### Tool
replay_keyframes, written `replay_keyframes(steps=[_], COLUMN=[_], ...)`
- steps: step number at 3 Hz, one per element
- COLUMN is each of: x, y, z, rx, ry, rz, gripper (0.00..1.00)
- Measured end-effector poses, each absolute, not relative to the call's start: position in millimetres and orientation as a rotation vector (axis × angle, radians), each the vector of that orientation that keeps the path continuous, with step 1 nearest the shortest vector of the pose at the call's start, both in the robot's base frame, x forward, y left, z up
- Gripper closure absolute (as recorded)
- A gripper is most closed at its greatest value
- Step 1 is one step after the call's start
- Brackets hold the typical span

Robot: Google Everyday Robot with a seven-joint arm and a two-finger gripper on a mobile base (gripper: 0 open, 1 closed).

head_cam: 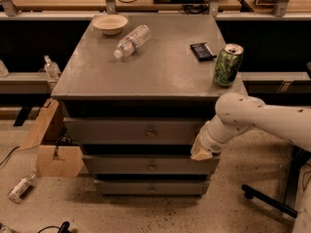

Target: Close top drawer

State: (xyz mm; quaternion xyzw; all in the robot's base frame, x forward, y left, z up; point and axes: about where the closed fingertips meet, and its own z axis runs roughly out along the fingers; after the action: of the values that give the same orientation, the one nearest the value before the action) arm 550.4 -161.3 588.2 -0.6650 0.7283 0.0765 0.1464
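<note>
The top drawer point(121, 131) is the widest grey front of three, with a small round knob point(150, 132) at its centre. A dark gap shows between it and the cabinet top. My gripper point(201, 152), on a white arm coming in from the right, is at the right end of the top drawer's front, at its lower edge and against or very near it. The middle drawer point(146, 166) and the bottom drawer point(150, 187) sit below with narrower fronts.
On the cabinet top point(146, 67) lie a bowl point(110, 23), a water bottle point(131, 40), a dark packet point(200, 51) and a green can point(227, 65) near the right edge. A cardboard box point(51, 152) stands left of the cabinet. A chair base point(269, 200) is on the floor at the right.
</note>
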Motion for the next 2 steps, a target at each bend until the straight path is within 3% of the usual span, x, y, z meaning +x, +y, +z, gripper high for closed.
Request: replay_keyframes(steps=[2], x=[548.9], y=[-159.7], z=[586.0], rx=[-1.919], ry=[2.097], rz=[0.226], gripper=[0.17])
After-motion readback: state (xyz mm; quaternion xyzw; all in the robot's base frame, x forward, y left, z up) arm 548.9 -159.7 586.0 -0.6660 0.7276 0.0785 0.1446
